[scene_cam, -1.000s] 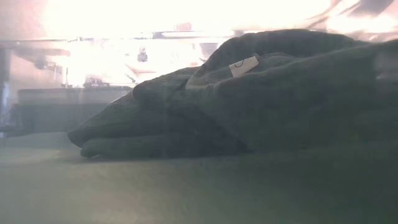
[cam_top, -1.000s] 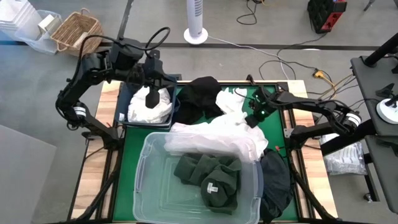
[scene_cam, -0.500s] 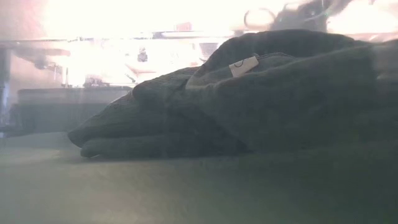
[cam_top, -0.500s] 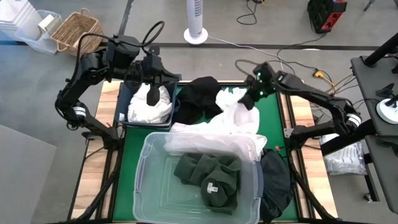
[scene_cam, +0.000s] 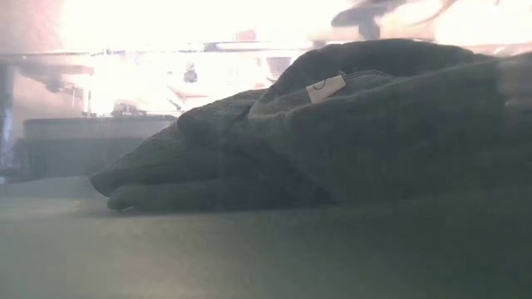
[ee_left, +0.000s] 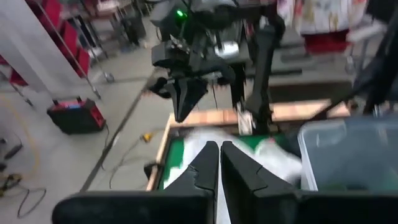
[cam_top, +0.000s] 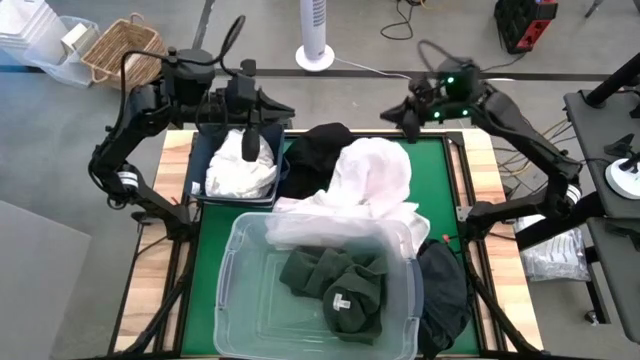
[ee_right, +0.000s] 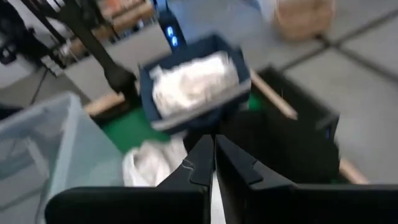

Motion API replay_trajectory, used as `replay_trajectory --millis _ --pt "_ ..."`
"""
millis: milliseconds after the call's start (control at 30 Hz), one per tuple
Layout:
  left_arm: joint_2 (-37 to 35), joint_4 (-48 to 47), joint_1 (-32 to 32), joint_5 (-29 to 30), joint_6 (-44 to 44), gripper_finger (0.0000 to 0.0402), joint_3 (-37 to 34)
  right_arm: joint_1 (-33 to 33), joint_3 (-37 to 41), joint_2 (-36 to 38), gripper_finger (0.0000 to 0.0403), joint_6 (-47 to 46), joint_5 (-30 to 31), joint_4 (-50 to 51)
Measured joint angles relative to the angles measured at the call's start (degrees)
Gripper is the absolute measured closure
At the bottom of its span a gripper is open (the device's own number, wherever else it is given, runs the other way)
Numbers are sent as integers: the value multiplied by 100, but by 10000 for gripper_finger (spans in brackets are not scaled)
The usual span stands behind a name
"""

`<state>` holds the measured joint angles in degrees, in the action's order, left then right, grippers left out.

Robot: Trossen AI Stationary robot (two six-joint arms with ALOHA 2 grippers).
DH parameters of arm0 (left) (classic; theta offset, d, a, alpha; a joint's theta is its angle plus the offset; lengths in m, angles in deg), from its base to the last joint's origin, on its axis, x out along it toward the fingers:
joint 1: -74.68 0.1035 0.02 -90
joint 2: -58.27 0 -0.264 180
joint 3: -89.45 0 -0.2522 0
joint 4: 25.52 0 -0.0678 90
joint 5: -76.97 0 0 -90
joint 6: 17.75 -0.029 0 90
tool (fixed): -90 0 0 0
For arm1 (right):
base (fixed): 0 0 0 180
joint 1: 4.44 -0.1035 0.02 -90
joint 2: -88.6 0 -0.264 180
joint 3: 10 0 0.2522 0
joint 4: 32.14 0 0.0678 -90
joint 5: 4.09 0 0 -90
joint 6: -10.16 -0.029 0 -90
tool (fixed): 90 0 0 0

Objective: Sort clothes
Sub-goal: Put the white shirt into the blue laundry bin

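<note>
Right gripper (cam_top: 392,117) sits raised at about 1 o'clock over the far edge of the green table mat (cam_top: 437,178), fingers pinched together on nothing, clear of a white fabric garment (cam_top: 372,175) that lies below on the white pile draped over the far rim of the clear plastic tub (cam_top: 235,268). Left gripper (cam_top: 249,146) is at about 11 o'clock above the navy blue bin (cam_top: 201,152), fingers pressed shut on nothing, well clear of the white clothes heap (cam_top: 241,172) lying in that bin. Black garment (cam_top: 318,156) lies between bin and white piece, touching both. Dark green folded clothes (cam_top: 340,285) with a small white tag (cam_top: 342,298) rest inside the tub, filling the low view (scene_cam: 349,124). Another dark garment (cam_top: 444,290) lies at 4 o'clock just beside the tub. Left wrist view shows the right arm's gripper (ee_left: 186,93) well beyond its own closed fingers (ee_left: 208,165).
</note>
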<state>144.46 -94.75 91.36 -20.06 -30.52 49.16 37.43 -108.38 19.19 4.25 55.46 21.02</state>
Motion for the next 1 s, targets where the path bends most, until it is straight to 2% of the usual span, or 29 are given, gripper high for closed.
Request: replay_trajectory --millis 200,367,533,667,733,833,1000 --pt "28 350 42 0 118 385 2 0 -643 -2 394 8 0 -396" --pt "35 348 45 7 128 361 2 2 -714 -11 394 403 117 20" --pt "34 265 42 26 146 346 2 -11 -706 -131 392 685 1039 948" --pt "35 166 42 39 146 343 2 13 -702 -388 384 228 1670 1758" --pt "33 118 47 44 143 343 2 16 -702 -555 372 162 1893 2234" --pt "33 29 47 46 133 343 2 17 -702 -936 337 -46 1905 2793" --pt "33 -159 47 46 132 342 2 15 -695 -1649 243 -332 1978 3456"
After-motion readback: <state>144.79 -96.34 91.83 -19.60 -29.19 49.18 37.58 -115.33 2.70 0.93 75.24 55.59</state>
